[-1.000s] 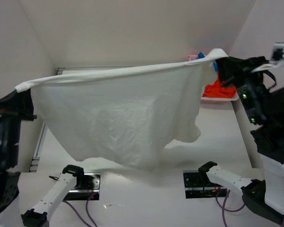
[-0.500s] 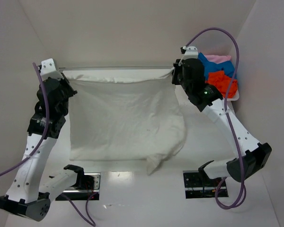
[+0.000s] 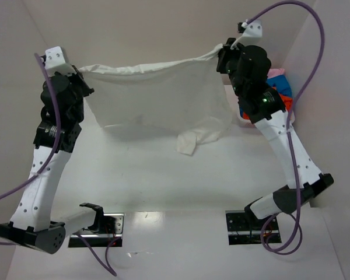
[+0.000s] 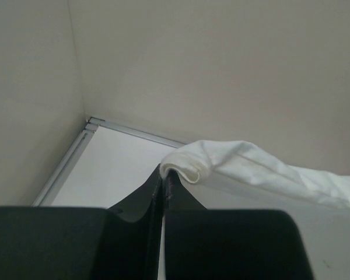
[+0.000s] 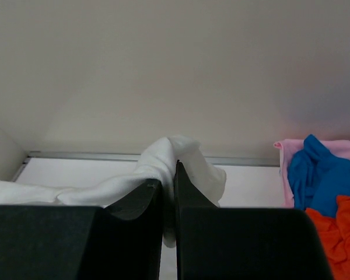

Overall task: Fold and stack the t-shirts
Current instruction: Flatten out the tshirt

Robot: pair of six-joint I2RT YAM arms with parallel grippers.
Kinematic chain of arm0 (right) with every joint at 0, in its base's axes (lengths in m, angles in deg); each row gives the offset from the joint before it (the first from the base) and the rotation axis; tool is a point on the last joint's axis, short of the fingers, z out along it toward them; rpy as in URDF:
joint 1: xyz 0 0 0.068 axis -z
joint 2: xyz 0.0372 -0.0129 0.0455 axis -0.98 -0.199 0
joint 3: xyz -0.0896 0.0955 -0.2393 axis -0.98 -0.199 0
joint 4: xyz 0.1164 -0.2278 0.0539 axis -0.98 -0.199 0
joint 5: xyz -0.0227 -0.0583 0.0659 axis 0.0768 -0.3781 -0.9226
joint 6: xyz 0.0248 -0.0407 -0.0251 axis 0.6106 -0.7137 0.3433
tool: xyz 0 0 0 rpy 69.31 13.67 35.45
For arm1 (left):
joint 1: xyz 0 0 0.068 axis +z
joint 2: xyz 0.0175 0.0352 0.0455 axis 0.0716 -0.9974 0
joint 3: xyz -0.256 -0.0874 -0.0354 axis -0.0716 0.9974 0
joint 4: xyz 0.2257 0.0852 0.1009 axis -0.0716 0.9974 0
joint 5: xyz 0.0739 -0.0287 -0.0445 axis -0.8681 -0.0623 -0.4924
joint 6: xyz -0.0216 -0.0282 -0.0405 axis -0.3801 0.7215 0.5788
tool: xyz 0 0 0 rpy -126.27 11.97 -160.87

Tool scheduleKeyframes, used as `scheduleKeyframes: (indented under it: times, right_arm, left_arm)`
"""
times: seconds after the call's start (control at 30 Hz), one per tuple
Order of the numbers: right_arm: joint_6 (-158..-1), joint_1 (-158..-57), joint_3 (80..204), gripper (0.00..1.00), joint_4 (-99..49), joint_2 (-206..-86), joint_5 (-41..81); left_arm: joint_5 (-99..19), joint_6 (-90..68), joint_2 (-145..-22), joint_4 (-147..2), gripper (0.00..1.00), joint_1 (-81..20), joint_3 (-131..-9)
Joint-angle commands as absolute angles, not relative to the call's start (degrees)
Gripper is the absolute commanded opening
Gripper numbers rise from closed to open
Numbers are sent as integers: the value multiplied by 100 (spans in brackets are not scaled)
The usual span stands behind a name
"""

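The large off-white t-shirt (image 3: pixel 160 96) hangs stretched in the air between my two grippers, its lower edge drooping toward the table's back half. My left gripper (image 3: pixel 80 71) is shut on the shirt's left top corner (image 4: pixel 189 162). My right gripper (image 3: pixel 221 56) is shut on the right top corner (image 5: pixel 175 154). The bright blue shirt (image 5: pixel 321 181), orange-red shirt (image 5: pixel 338 233) and pale pink shirt (image 5: pixel 291 153) lie bunched together at the back right, mostly hidden behind my right arm in the top view (image 3: pixel 280 87).
White walls close in the back and both sides. A metal strip (image 4: pixel 128 131) runs along the foot of the back wall. The shallow white tray (image 3: pixel 243 119) under the coloured shirts is barely visible behind my right arm.
Both grippers have lowered the off-white shirt in the air and moved closer together, letting its top edge slacken a little; a second ago it hung higher above the table.
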State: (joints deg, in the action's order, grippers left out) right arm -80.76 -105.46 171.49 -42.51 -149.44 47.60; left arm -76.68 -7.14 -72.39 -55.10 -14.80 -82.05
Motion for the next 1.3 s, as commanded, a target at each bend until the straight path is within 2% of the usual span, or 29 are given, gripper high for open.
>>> scheduleKeyframes:
  times: [0.0,0.2,0.3,0.37,0.57,0.73,1.27]
  right_arm:
    - [-8115,-10489,17256,0,-3993,-13873,4948]
    - [-7780,-10489,15857,0,-4212,-11982,4508]
    - [-7665,-10489,15768,0,-4573,-11198,4272]
    - [-7665,-10489,16231,0,-4898,-11057,4210]
    - [-7990,-10489,17550,0,-5171,-11565,4157]
    - [-8175,-10489,17483,0,-4934,-12286,4367]
    - [-7798,-10489,13942,0,-2905,-13235,4394]
  left_arm:
    - [-7373,-809,-6486,-5697,0,-1456,-8404]
    - [-7055,-580,-4667,-4959,0,-1456,-7955]
    - [-7221,-475,-3787,-4370,0,-1456,-8058]
    - [-7476,-475,-3436,-3974,0,-1456,-8278]
    - [-7583,-475,-3477,-3823,0,-1456,-8683]
    - [-7697,-589,-3811,-4192,0,-1456,-8333]
    - [-7644,-519,-5067,-5458,0,-1456,-6040]
